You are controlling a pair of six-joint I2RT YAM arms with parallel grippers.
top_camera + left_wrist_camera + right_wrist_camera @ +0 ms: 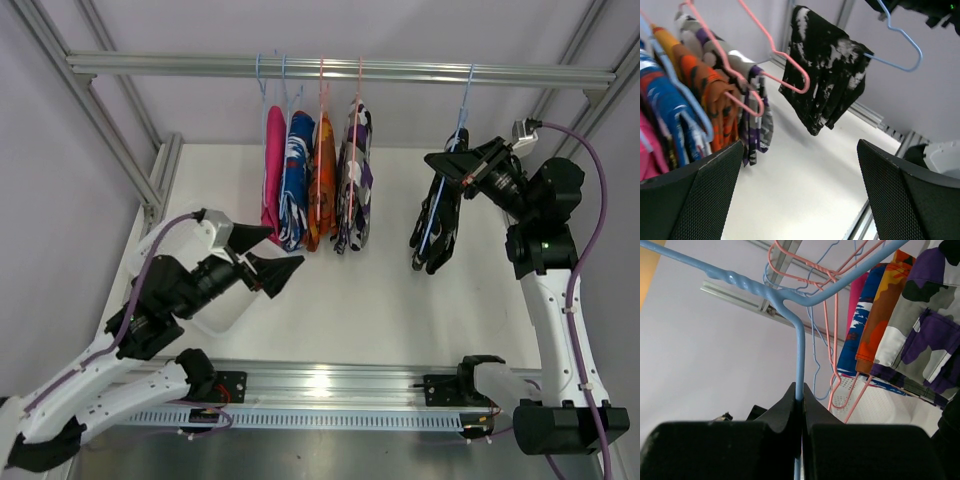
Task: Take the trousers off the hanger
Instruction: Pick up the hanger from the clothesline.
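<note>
Five trousers hang from the rail (340, 68). Pink (273, 170), blue-white-red (297, 180), orange (323, 180) and purple-white (354, 185) ones hang together at the middle. Black speckled trousers (436, 225) hang on a blue hanger (455, 150) at the right. My right gripper (462, 168) is shut on that blue hanger's wire (799, 360). My left gripper (268, 258) is open and empty, low and left of the grouped trousers, fingers (690, 200) wide apart. The black trousers also show in the left wrist view (827, 70).
A white perforated basket (225, 305) sits on the table under my left arm. Aluminium frame posts (150, 180) stand at the left and right. Pink hangers (775, 55) and blue hangers (840, 270) crowd the rail's middle.
</note>
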